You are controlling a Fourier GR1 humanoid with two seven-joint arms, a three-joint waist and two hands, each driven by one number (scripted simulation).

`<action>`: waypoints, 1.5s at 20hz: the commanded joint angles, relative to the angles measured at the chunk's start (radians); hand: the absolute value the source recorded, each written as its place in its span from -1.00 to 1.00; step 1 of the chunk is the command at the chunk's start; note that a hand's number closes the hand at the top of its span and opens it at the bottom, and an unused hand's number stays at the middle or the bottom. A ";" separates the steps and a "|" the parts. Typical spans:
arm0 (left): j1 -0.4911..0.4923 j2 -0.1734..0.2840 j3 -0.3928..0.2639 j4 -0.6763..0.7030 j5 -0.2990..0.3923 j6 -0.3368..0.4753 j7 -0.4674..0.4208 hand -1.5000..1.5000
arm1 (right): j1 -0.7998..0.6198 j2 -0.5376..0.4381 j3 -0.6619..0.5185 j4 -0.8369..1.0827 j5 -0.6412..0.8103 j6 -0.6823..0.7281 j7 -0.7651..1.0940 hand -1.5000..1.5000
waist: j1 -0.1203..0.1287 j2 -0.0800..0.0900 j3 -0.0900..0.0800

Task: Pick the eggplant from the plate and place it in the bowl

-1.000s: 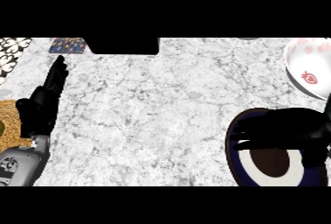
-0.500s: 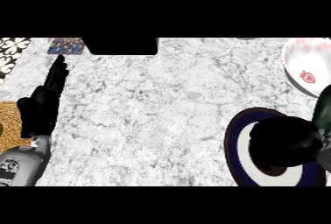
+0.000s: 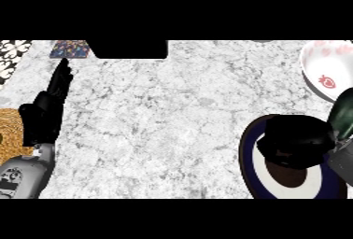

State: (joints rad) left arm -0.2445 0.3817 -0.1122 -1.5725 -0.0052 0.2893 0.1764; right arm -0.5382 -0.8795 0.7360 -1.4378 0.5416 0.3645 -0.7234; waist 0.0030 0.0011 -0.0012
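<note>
right hand [image 3: 298,140] curled over plate [image 3: 250,154], contents hidden | eggplant [image 3: 342,114] just right of it, axis unclear | bowl [image 3: 324,65] beyond | left hand [image 3: 47,112] open, far

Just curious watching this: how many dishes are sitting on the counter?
2: a dark-rimmed plate at lower right, under the right hand, and a white bowl at upper right. More may lie beyond the edges.

White-and-grey veined marble counter top [image 3: 172,121]: smooth stone. Round navy-rimmed plate [image 3: 250,158], lower right: glazed ceramic look. White bowl with red motif [image 3: 324,70], upper right: smooth glaze. Golden-brown woven mat [image 3: 12,128], left edge: rough fibre. Black hands: matt.
</note>
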 commanded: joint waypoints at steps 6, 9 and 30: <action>0.021 0.001 0.004 0.006 -0.008 0.008 -0.001 0.00 | 0.069 0.305 -0.267 0.242 -0.189 -0.142 0.676 1.00 | -0.033 0.000 -0.003; 0.023 0.009 0.014 0.007 0.005 -0.006 -0.010 0.00 | 0.038 0.465 -0.355 0.226 -0.237 -0.289 0.863 1.00 | -0.022 -0.010 -0.004; 0.026 -0.006 0.030 -0.053 -0.012 -0.054 0.040 0.00 | -0.167 0.584 -0.621 0.086 0.190 -0.771 1.543 1.00 | 0.001 -0.002 0.001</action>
State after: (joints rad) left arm -0.2310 0.3704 -0.0889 -1.5830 -0.0218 0.2604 0.1837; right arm -0.6923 -0.2752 0.1943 -1.3627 0.7255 -0.3842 0.8027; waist -0.0030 -0.0029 -0.0006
